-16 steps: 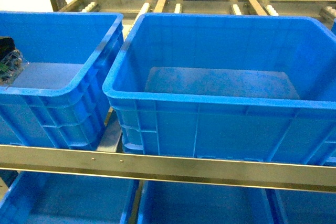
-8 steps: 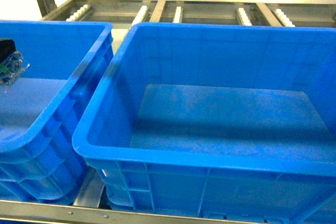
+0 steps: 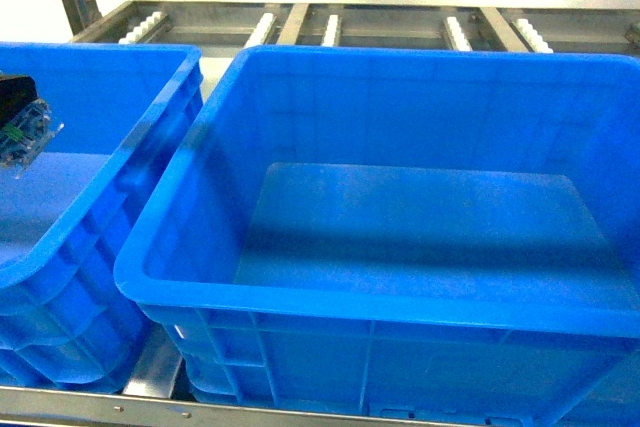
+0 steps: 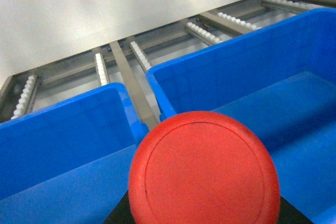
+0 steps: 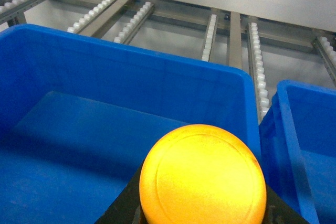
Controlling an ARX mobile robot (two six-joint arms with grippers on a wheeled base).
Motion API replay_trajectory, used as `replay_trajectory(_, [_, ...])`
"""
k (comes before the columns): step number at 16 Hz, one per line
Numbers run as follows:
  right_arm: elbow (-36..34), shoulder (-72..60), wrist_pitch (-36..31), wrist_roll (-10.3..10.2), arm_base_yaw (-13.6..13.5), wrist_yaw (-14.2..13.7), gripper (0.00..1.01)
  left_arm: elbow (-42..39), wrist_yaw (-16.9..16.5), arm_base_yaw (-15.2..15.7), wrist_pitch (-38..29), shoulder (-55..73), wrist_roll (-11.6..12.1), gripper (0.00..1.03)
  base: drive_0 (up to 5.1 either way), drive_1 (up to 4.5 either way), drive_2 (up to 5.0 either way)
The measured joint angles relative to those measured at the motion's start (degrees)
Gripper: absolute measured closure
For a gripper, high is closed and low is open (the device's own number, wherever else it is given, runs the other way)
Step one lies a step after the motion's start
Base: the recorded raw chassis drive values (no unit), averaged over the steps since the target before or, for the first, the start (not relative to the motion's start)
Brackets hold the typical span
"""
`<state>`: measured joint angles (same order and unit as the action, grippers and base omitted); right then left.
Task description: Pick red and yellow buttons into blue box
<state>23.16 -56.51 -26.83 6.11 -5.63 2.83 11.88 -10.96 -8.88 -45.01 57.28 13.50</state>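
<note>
Red fills the lower middle of the left wrist view: the red button (image 4: 203, 169) sits cap-up just before the camera, with dark gripper parts at its two sides. The fingers are hidden under the cap, so I cannot tell how they stand. The right wrist view shows the yellow button (image 5: 202, 177) in the same way, again with fingers hidden. Both buttons are outside the blue box (image 3: 250, 299), whose floor is bare. In the head view a black and clear part with green marks (image 3: 22, 127) shows at the left edge, over a second blue crate (image 3: 120, 172). Behind the crates run metal roller rails (image 3: 330, 27).
</note>
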Motion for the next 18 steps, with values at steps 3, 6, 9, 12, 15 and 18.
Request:
replay_trajectory(3, [0.0, 0.0, 0.0, -0.02, -0.35, 0.31, 0.75, 0.0, 0.59, 0.44, -0.2, -0.02, 0.0, 0.79, 4.4, -2.1, -2.1])
replay_trajectory(6, [0.0, 0.0, -0.02, 0.0, -0.33, 0.31, 0.75, 0.0, 0.46, 0.42, -0.11, -0.02, 0.0, 0.79, 2.5, -1.38, -1.4])
replay_trajectory(9, [-0.02, 0.0, -0.02, -0.02, 0.0, 0.0, 0.75, 0.0, 0.22, 0.11, -0.02, -0.02, 0.0, 0.79, 0.0, 0.0, 0.0])
replay_trajectory(12, [-0.02, -0.11, -0.2, 0.0, -0.2, 0.5, 0.75, 0.0, 0.42, 0.26, -0.15, -0.02, 0.02, 0.79, 0.0, 0.0, 0.0])
replay_trajectory(15, [0.9, -3.63, -1.05, -0.02, -1.64, 1.9, 0.75, 0.0, 0.37, 0.2, -0.17, -0.02, 0.02, 0.79, 0.0, 0.0, 0.0])
replay_trajectory(18, [5.44, -10.64, -2.6, -0.35, -5.18, 5.05, 0.75, 0.0, 0.39, 0.2, -0.15, -0.02, 0.02, 0.79, 0.0, 0.0, 0.0])
